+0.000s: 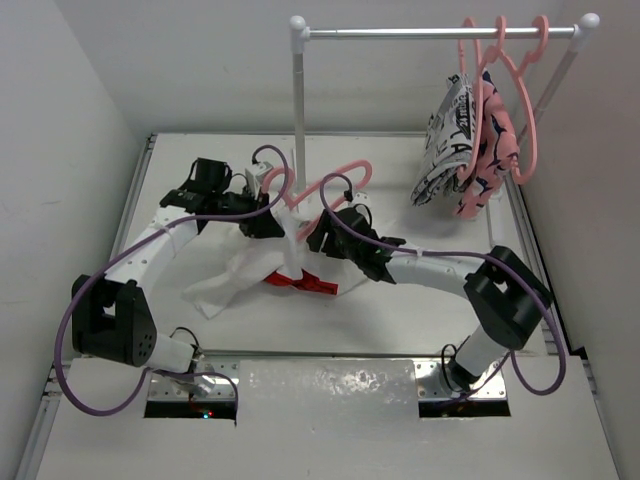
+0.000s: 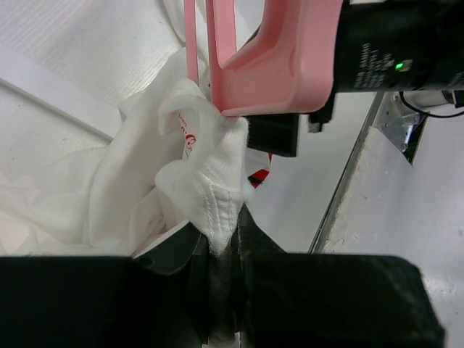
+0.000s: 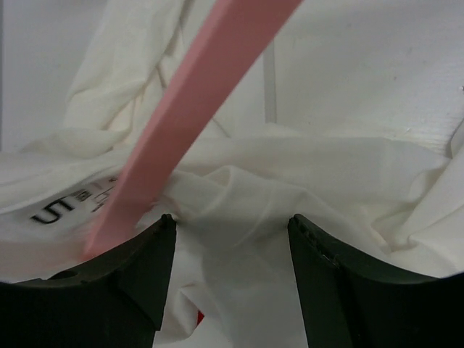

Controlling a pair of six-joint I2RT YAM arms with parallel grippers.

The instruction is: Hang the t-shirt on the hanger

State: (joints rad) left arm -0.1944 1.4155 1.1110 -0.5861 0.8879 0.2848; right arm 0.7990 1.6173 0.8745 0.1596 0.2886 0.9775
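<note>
The white t-shirt (image 1: 245, 275) lies crumpled mid-table, its red graphic (image 1: 305, 282) showing. The pink hanger (image 1: 335, 185) lies tilted over the shirt's far edge between both grippers. My left gripper (image 1: 262, 222) is shut on a stitched edge of the t-shirt (image 2: 216, 206), right under the hanger (image 2: 275, 65). My right gripper (image 1: 322, 235) is open, its jaws wide apart over the white cloth (image 3: 239, 210). The hanger's bar (image 3: 188, 101) crosses down to its left finger (image 3: 148, 268); I cannot tell whether they touch.
A white clothes rack pole (image 1: 298, 90) stands at the back, its rail (image 1: 430, 32) running right. On it hang pink hangers (image 1: 525, 110) with a black-and-white garment (image 1: 445, 130) and a pink-and-navy garment (image 1: 490, 150). Walls close both sides.
</note>
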